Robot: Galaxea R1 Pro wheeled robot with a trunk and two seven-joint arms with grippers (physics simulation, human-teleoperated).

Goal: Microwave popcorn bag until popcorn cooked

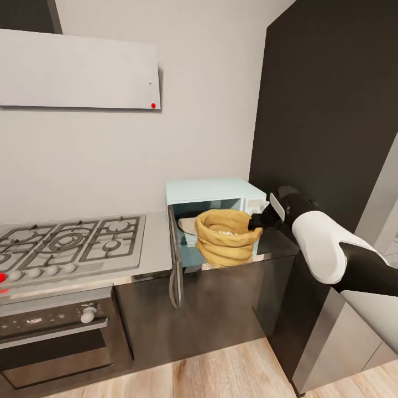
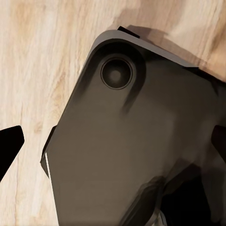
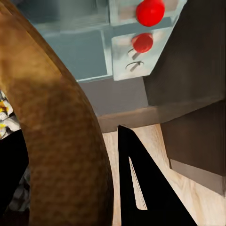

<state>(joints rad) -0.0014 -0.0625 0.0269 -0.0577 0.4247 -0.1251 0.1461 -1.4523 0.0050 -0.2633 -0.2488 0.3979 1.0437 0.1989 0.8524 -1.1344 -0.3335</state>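
The pale blue microwave (image 1: 213, 190) stands on the grey countertop (image 1: 157, 249) with its door (image 1: 176, 260) swung open to the left. The tan popcorn bag (image 1: 226, 243) is upright in front of the microwave's open mouth. White popcorn (image 1: 225, 232) fills its top. My right gripper (image 1: 255, 223) is shut on the bag's thick rolled rim (image 3: 61, 132) on the right side, with one black finger (image 3: 141, 183) outside the rim. My left gripper (image 2: 117, 141) hangs open over the robot's dark base and the wooden floor, holding nothing.
A gas hob (image 1: 66, 243) with grey grates lies left of the microwave, over a dark built-in oven (image 1: 55, 331). A tall dark cabinet (image 1: 331, 110) rises close on the right of the microwave. A white hood (image 1: 77, 69) hangs above the hob. Red knobs (image 3: 149, 10) mark the microwave's panel.
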